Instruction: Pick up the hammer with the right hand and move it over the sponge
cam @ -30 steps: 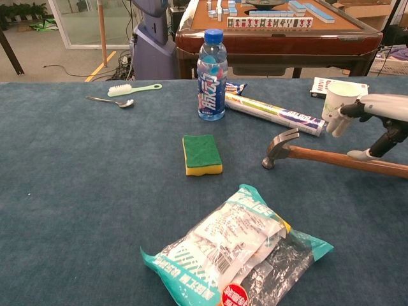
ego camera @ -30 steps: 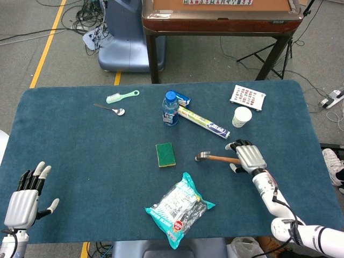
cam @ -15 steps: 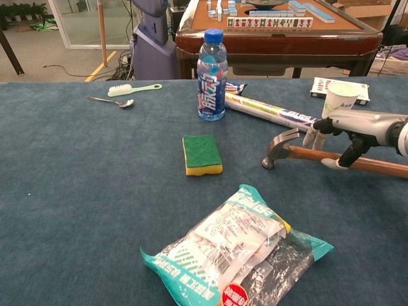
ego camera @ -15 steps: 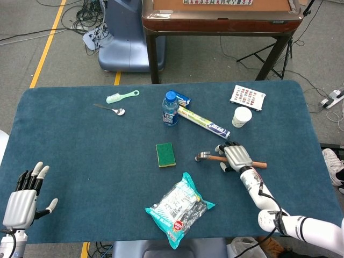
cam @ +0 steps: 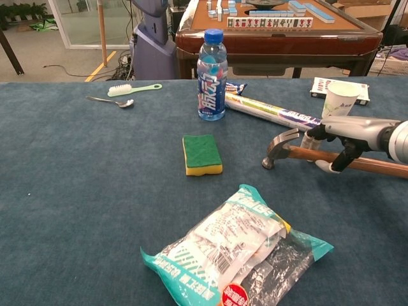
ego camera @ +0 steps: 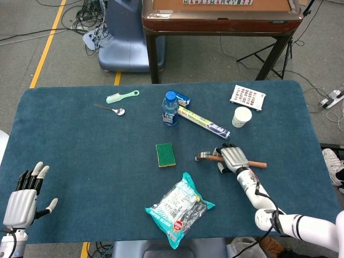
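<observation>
The hammer (ego camera: 202, 156) (cam: 280, 148) lies flat on the blue table, its metal head pointing left and its wooden handle running right. My right hand (ego camera: 233, 158) (cam: 341, 132) sits over the handle just behind the head. Its fingers (cam: 312, 137) reach down on the far side and the thumb on the near side, not closed around the handle. The green and yellow sponge (ego camera: 165, 154) (cam: 201, 153) lies to the left of the hammer head, apart from it. My left hand (ego camera: 21, 196) rests open at the table's near left corner, holding nothing.
A water bottle (ego camera: 170, 109) and a long wrapped roll (ego camera: 204, 122) stand behind the sponge and hammer. A paper cup (ego camera: 242, 116) and a card box (ego camera: 248, 97) are at the back right. A snack bag (ego camera: 179, 209) lies near the front edge. Brush (ego camera: 122, 96) and spoon (ego camera: 111, 109) lie back left.
My right hand has slid left along the handle toward the hammer head and settled lower over it. The hammer, the sponge and my left hand have stayed put.
</observation>
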`<move>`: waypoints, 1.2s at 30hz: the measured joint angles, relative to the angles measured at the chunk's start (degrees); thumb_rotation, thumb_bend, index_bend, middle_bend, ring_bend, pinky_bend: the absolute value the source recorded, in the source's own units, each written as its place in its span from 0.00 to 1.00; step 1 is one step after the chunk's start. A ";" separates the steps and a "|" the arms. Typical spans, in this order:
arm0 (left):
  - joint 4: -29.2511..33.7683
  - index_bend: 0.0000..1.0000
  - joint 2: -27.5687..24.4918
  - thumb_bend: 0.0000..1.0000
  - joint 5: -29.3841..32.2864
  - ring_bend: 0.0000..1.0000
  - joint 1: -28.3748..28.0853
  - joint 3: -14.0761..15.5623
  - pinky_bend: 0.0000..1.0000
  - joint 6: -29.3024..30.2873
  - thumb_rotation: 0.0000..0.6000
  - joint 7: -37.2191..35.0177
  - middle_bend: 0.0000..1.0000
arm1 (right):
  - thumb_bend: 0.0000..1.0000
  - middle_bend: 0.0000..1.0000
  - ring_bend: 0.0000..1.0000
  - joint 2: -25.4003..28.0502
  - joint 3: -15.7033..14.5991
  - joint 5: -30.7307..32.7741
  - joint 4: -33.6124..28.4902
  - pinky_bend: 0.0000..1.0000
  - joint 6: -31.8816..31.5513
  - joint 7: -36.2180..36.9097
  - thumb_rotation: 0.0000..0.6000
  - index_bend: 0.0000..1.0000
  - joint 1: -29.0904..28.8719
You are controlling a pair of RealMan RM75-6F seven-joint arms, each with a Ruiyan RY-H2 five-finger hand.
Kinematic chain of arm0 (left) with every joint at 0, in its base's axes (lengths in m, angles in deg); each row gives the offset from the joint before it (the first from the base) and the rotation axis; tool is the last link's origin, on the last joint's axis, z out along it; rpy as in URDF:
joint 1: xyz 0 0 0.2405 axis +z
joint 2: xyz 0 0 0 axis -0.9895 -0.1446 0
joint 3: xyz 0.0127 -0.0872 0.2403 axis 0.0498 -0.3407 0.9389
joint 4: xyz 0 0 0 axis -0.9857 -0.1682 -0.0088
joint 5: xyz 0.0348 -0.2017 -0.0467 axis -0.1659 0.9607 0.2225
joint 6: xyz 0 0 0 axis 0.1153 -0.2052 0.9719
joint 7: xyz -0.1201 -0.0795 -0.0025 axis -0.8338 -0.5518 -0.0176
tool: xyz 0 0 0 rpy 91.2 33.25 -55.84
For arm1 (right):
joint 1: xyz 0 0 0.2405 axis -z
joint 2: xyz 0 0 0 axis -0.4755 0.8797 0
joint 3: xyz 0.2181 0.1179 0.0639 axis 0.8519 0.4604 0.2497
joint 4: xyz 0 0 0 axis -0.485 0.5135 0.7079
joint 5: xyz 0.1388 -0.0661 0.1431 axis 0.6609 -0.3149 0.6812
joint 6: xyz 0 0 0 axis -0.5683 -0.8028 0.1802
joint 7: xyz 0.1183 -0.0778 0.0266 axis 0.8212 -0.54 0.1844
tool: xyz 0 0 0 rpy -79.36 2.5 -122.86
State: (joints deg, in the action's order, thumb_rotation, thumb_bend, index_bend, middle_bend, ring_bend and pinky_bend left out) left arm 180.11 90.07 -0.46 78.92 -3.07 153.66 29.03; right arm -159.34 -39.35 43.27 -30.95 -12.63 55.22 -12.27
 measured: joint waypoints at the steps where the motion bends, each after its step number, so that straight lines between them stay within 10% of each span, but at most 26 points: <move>1: 0.00 0.00 0.00 0.23 0.02 0.00 -0.01 0.01 0.00 -0.04 1.00 0.02 0.00 | 0.52 0.35 0.10 -0.07 -0.12 0.07 0.04 0.15 0.00 0.06 1.00 0.35 -0.10; 36: -0.18 0.00 0.22 0.23 1.04 0.00 -0.45 0.10 0.00 -1.46 1.00 0.64 0.00 | 0.68 0.50 0.23 -0.27 -1.62 4.37 1.79 0.15 1.28 2.44 1.00 0.49 -2.11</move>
State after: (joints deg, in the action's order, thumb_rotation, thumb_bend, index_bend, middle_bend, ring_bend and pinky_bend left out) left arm 179.93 90.29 0.59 78.47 -2.97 152.20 29.67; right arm -159.62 -40.98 47.64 -29.16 -11.34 57.65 -14.38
